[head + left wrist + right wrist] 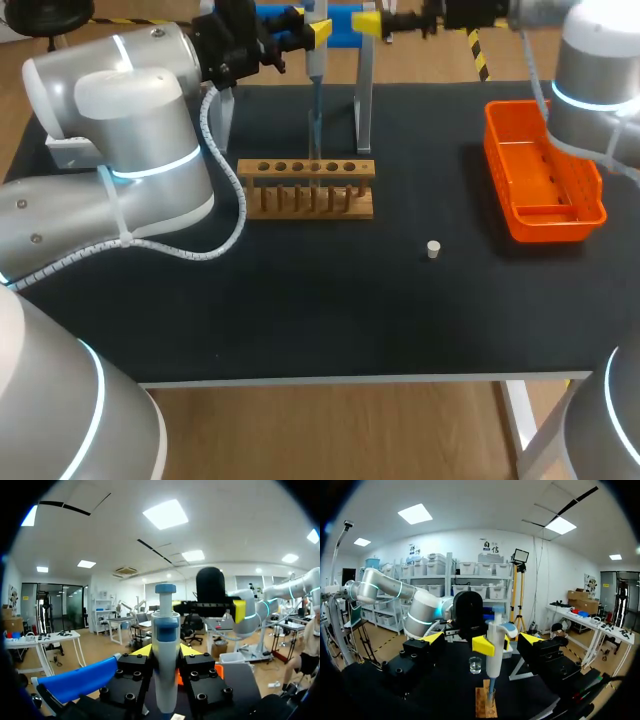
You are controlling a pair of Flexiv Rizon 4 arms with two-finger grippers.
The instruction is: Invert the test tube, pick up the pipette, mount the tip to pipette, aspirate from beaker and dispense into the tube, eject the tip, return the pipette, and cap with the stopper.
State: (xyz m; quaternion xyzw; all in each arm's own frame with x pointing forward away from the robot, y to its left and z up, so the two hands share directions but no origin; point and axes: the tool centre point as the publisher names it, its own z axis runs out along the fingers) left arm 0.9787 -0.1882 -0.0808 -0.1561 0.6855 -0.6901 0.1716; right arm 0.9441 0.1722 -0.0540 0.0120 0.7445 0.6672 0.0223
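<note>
Upper centre of the head view: the left gripper (165, 651) is clenched on the pipette (315, 75), both fingers pressing its barrel from opposite sides, and holds it upright above the wooden rack (305, 168) that stands in the middle of the black table (300, 320). The pipette's long axis runs straight up and down, plunger uppermost, and its slim lower end points into the rack's row of holes near the middle. Whether a clear test tube stands in that hole cannot be made out. From the frame's upper right, the right gripper (482, 640) faces the pipette at the height of its upper body, jaws released and spread wide. The pipette lies ahead of its fingers rather than between them, and they grip nothing. The right wrist view shows the beaker (475, 665) on the table beyond the rack, close to the pipette's line but apart from it. The stopper (433, 249) lies alone right of centre, well apart from the rack, and the orange tray (545, 215) sits at the right edge. As a judgement, the step in hand looks like delivery into the tube, and it turns on keeping the tip plumb over its hole, so any tilt of the left wrist would carry the tip off the opening. The right arm is the nearer to both stopper and tray.
</note>
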